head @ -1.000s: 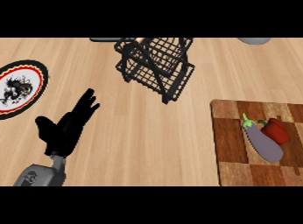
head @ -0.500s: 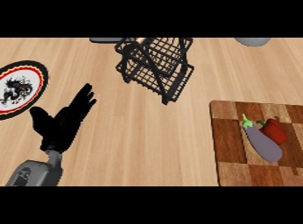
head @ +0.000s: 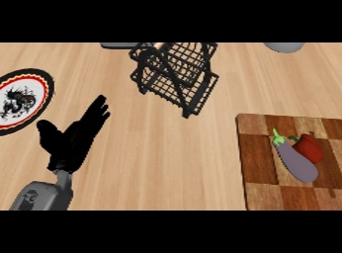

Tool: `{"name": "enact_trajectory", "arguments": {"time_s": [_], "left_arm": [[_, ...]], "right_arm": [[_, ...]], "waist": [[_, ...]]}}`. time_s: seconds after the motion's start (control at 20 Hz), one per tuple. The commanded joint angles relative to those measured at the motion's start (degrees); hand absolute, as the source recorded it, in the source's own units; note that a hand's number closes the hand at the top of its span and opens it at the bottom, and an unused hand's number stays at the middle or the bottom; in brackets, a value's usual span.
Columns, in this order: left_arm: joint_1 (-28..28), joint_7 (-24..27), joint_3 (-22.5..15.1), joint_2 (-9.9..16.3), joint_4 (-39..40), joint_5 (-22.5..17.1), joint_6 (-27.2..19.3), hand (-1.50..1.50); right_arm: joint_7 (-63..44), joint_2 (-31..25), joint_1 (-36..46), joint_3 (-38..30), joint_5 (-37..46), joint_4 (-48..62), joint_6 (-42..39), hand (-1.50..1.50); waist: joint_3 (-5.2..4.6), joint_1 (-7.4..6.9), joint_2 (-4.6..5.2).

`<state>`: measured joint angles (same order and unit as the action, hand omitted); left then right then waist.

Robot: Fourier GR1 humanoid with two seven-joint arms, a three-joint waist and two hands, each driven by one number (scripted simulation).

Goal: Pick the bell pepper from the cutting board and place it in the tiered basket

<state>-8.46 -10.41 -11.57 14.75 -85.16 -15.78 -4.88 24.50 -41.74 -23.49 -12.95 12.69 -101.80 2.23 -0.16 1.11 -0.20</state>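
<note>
Your left hand (head: pixel 70 140) is at the lower left of the view, on its grey forearm (head: pixel 44 195) that comes in from the bottom edge. The fingers are straight and close together, pointing up and a little to the right, and the thumb stands out to the left. The hand holds nothing and touches nothing that you can see; it only hangs over bare wood of the bench (head: pixel 159 153). Your right hand does not show in this view.

Just to the left of the hand, near the thumb, lies a round plate (head: pixel 13 101) with a black and red rim and a dark drawing in its white middle; the left edge of the view cuts it. Between the hand and the cutting board (head: pixel 258 163) you have a wide open strip of bench with nothing on it.

The black wire tiered basket (head: pixel 175 74) stands at the top middle, tilted in the view, well apart from the hand and from the board. A grey object (head: pixel 285 47) is at the top right edge, only partly visible.

The cutting board is at the right, with brown checker pattern; its lower part reaches the bottom of the view. The bell pepper (head: pixel 310 147) lies on it, red and glossy. It touches a purple eggplant (head: pixel 296 162), which lies just on its left side and partly in front of it.
</note>
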Motion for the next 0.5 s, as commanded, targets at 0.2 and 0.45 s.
{"name": "enact_trajectory", "arguments": {"time_s": [0.2, 0.45], "left_arm": [[1.02, -1.83, -1.30, -2.42, -2.84, 2.45, -1.03, 0.00], [-3.47, -1.24, 1.84, -2.37, 2.93, 2.23, 1.22, 0.00]], "right_arm": [[-17.16, 7.48, -4.30, 7.54, 15.52, -13.08, 3.29, -1.50], [-24.11, 11.22, 1.30, 13.82, 27.45, -8.35, 3.76, -1.50]], "waist": [[0.13, -0.82, 0.06], [0.14, -0.92, 0.25]]}}
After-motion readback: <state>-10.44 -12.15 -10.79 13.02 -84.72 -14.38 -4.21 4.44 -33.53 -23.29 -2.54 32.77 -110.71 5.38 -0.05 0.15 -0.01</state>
